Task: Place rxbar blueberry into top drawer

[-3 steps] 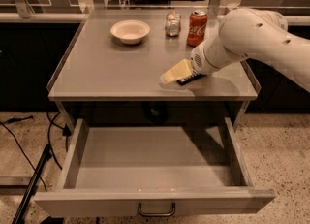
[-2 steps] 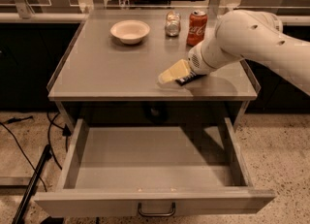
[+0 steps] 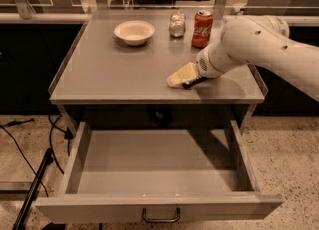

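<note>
Rightward, claw (image 3: 180, 78) hovers low over grey tabletop (image 3: 109, 72).

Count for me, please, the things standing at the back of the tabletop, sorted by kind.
White bowl: 1
Red soda can: 1
Small silver can: 1
Total: 3
The gripper is low over the tabletop, near its front edge and right of centre.

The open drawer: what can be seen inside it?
Inside the drawer only its bare grey floor shows; nothing lies on it. The front panel covers the nearest strip of floor. The end effector is above, at the tabletop near its front edge.
</note>
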Available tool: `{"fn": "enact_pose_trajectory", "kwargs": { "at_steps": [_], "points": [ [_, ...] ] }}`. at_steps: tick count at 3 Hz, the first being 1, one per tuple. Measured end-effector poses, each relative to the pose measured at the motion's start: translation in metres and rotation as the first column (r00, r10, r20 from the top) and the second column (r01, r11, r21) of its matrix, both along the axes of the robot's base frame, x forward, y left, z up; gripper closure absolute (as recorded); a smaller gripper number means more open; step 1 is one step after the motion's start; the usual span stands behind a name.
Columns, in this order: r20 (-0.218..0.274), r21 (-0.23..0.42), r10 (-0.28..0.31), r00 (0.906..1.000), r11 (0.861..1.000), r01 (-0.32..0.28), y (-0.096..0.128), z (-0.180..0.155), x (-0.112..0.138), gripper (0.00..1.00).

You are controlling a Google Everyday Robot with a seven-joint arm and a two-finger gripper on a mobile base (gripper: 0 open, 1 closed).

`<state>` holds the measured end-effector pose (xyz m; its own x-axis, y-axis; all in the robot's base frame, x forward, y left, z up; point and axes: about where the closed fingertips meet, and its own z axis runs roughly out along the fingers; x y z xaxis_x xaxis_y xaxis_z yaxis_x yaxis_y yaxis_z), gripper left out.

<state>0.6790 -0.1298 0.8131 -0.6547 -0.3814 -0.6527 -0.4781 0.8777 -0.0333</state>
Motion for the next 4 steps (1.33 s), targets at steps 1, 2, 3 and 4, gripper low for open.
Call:
{"fn": "enact_pose_trajectory", "kwargs": {
  "at_steps": [1, 2, 3, 4],
  "points": [
    [0.000, 0.000, 0.000, 1.0000, 1.000, 0.000, 0.0000, 0.0000, 0.0000, 0.00],
    [-0.044, 0.008, 0.034, 0.9985, 0.999, -0.033, 0.0022, -0.0048, -0.0030, 0.26],
    [-0.044, 0.008, 0.034, 0.9985, 0.999, -0.033, 0.0023, -0.0048, -0.0030, 0.50],
    [-0.044, 0.008, 0.034, 0.9985, 0.999, -0.033, 0.0023, -0.0048, -0.0030, 0.73]
  ]
}}
